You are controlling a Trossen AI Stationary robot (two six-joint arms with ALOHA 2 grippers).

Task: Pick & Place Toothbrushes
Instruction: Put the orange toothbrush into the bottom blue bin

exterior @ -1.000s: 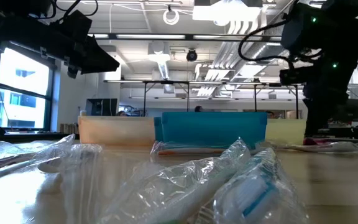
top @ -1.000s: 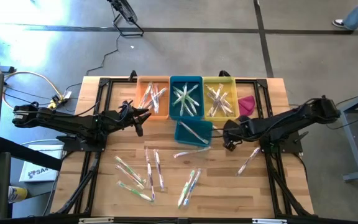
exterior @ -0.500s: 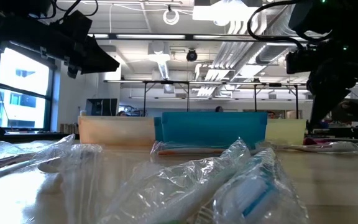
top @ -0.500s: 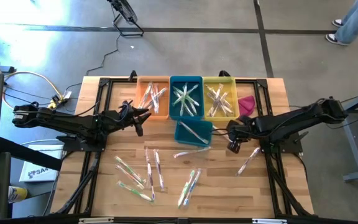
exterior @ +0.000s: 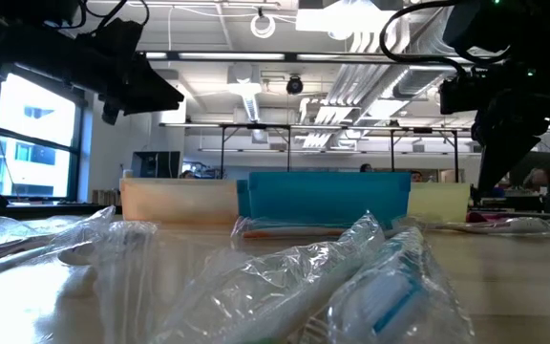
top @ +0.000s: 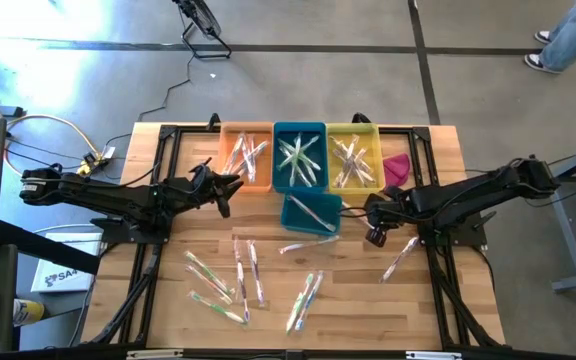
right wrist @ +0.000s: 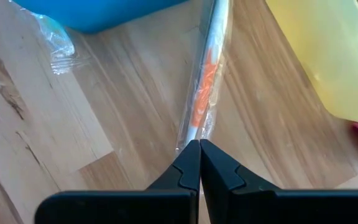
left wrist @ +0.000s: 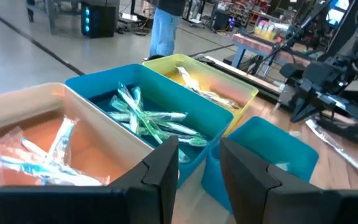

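High view tells me I'm partway: wrapped toothbrushes (top: 299, 160) fill the orange, blue and yellow plastic bins (top: 300, 155), roughly ten lie loose on the wooden bench (top: 158, 300), my left hand (top: 230, 186) half-open and empty, right hand (top: 375, 236) closed, empty.

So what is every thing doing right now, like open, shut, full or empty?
Left gripper: open, empty, above the orange plastic bin.
Right gripper: shut, empty, over the table near an orange-handled wrapped toothbrush.
Orange plastic bin: holds toothbrushes.
Blue plastic bin: holds toothbrushes.
Yellow plastic bin: holds toothbrushes.
Small blue bin: holds one toothbrush.
Loose wrapped toothbrushes: lying flat on the wooden table.
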